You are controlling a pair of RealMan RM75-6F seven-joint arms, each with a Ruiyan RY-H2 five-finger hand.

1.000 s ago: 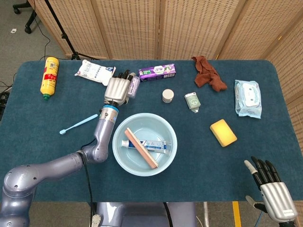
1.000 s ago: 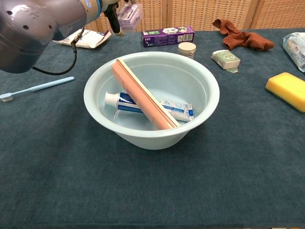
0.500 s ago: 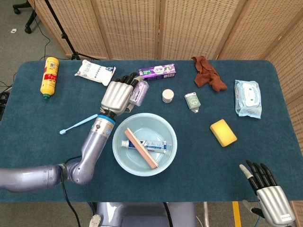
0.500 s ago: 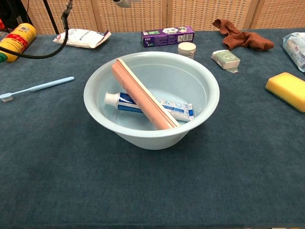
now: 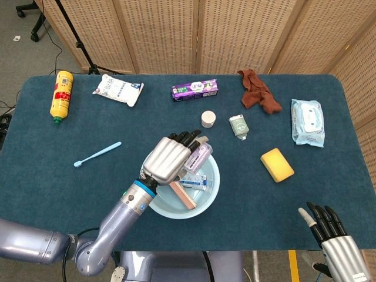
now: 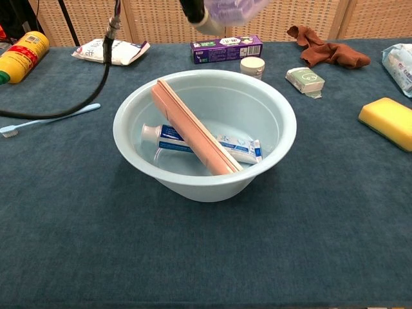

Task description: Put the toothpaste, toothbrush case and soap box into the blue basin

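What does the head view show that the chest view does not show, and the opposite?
Only the head view shows the whole left hand holding the soap box and the idle right hand. Only the chest view shows the basin's outer wall and how the toothbrush case leans on its rim. Both show the toothpaste inside.

Perforated beige folding screens (image 5: 176, 32) span the top of the frame. Grey floor (image 5: 23, 50) and a black stand leg (image 5: 73, 35) occupy the upper left.
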